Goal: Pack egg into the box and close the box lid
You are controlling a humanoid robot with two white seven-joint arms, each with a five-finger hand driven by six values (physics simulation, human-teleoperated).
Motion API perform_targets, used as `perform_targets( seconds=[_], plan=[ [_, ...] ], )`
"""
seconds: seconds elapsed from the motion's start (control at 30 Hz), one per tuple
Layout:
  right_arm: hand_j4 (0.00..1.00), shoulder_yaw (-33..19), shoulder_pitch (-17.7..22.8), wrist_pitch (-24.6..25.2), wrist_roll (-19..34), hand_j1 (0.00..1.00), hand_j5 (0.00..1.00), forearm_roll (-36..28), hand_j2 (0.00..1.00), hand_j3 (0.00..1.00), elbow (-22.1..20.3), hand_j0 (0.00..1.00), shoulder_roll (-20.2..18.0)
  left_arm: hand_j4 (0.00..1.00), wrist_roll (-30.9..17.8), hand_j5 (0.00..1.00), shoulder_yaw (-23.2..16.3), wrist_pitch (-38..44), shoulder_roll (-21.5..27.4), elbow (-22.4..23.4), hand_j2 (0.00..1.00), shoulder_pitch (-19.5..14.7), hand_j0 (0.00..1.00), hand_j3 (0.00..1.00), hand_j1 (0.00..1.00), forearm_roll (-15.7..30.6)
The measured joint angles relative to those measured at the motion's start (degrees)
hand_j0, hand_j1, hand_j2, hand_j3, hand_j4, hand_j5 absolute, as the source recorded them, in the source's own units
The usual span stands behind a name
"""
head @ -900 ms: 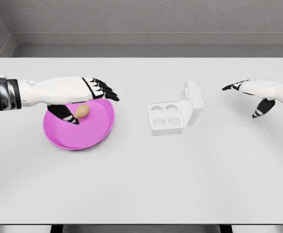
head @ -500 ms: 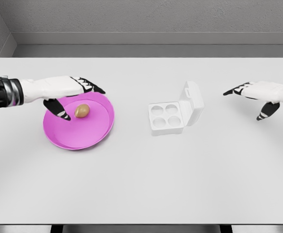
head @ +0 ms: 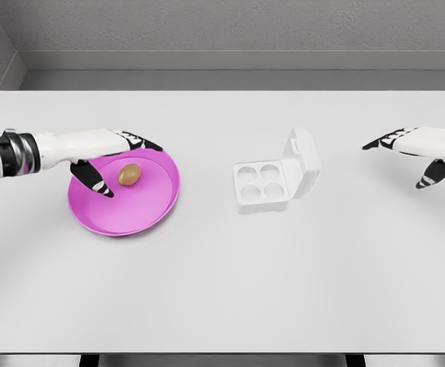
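Egg (head: 129,174): in pink bowl (head: 142,214), left part of surface (head: 222,275). Box (head: 262,186): centre, lid up, four cups empty. Left hand (head: 108,153): fingers spread, beside egg, holding nothing. Right hand (head: 417,149): fingers spread, near right edge.

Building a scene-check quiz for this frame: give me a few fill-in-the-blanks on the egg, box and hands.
1. The egg lies on the ____ plate.
2. The box has four cups, and its lid is ____.
3. The number of eggs in the box is ____.
4. The left hand, fingers spread, is over the plate's far left edge and holds ____; the right hand hovers at the right edge of the picture.

Missing words: pink; open; zero; nothing
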Motion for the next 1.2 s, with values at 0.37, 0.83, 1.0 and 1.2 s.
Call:
perform_targets(
  seconds=[0.37,0.83,1.0,1.2],
  plan=[
    [1.0,0.1,0.2,0.1,0.0,1.0,1.0,0.0,1.0,1.0,-1.0,1.0,0.4,1.0,0.0,1.0,0.0,1.2,-3.3,4.9,1.0,-0.1,1.0,1.0,1.0,-2.9],
    [1.0,0.2,0.0,-0.1,0.0,1.0,1.0,0.0,1.0,1.0,-1.2,1.0,0.2,1.0,0.0,1.0,0.6,1.2,-6.2,8.1,1.0,-0.2,1.0,1.0,1.0,-5.2],
    [1.0,0.3,0.0,-0.1,0.0,1.0,1.0,0.0,1.0,1.0,-1.2,1.0,0.2,0.96,0.0,0.96,0.5,1.2,-6.4,8.1,0.96,-0.2,0.96,0.96,0.96,-5.2],
    [1.0,0.3,0.0,-0.1,0.0,1.0,1.0,0.0,1.0,1.0,-1.2,1.0,0.2,0.97,0.0,0.97,0.5,1.2,-6.3,8.3,0.97,-0.1,0.97,0.97,0.97,-5.4]
  ],
)
